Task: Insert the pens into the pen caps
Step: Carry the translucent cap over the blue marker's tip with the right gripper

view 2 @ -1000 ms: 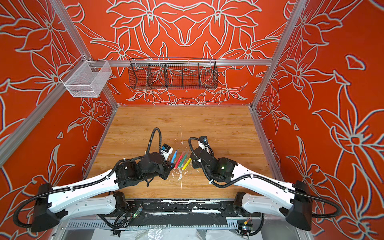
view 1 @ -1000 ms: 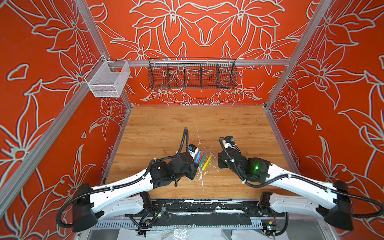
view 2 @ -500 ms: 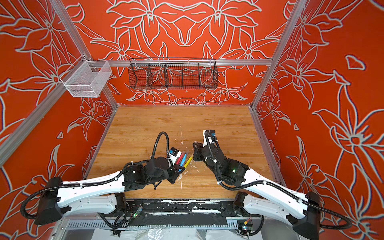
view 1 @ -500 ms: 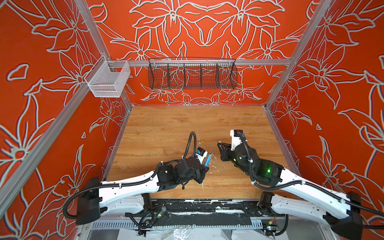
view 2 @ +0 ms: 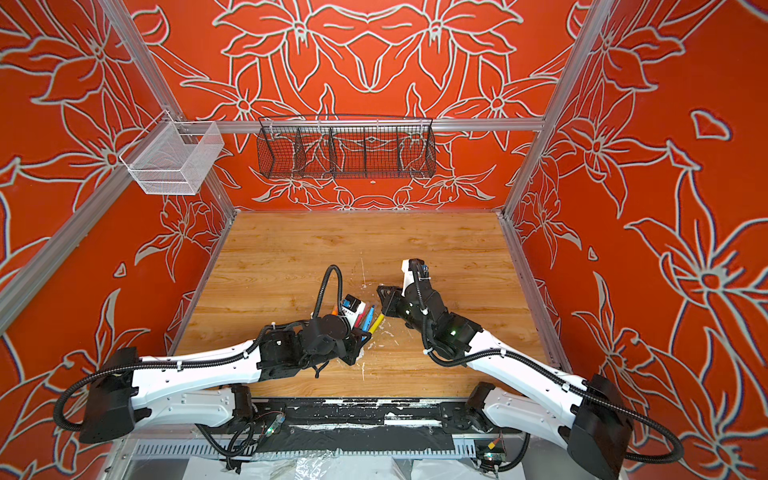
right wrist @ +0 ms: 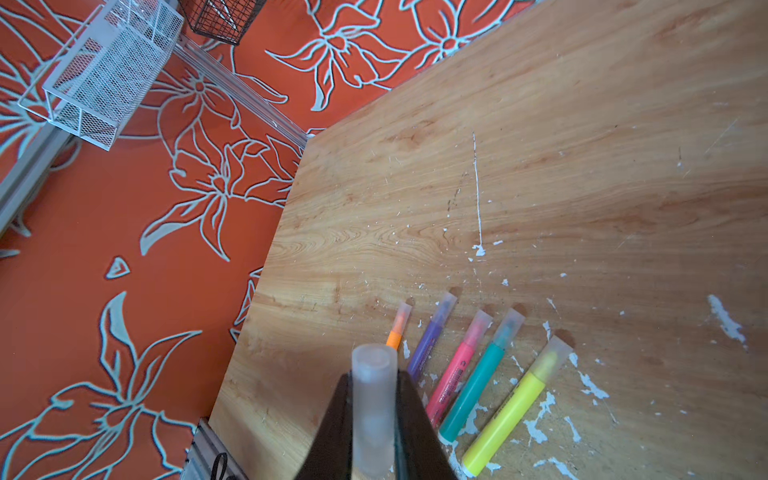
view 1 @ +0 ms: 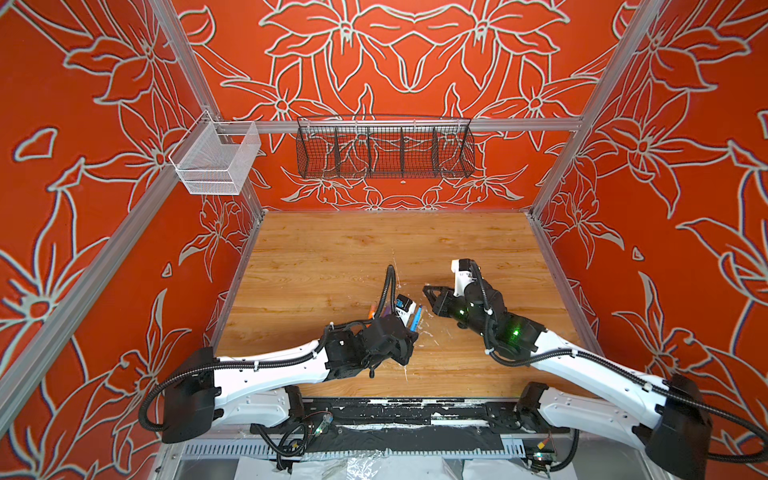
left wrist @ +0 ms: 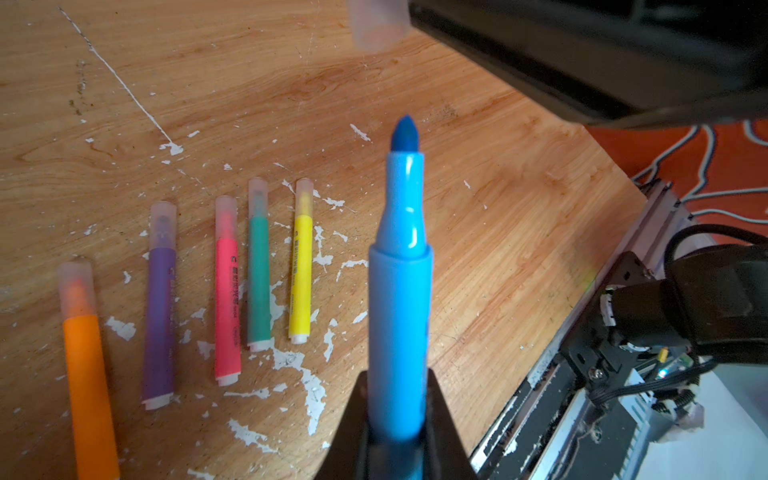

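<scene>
Left wrist view had the left gripper (left wrist: 397,390) clamped on the bare-tipped blue pen (left wrist: 399,291), right gripper (right wrist: 372,395) pinching the clear cap (right wrist: 371,365) just ahead above the table (left wrist: 498,208): final capping, I reckoned, next needing tip and mouth aligned.

Both top views: bright, even, diffuse light, reds saturated. Only faint soft shadows under arms (view 1: 270,370) at table's (view 1: 332,257) 6 o'clock side. Walls (view 1: 83,208) bow & show colour fringing toward frame edges. Green LED (view 1: 515,332) glows at 3 o'clock from table centre. Left wrist view: blue pen (left wrist: 399,291) has white glare streaks, base blurred; cap (left wrist: 376,25) out of focus. Right wrist view: cap (right wrist: 372,399) soft, close to lens; table beyond sharper.
</scene>
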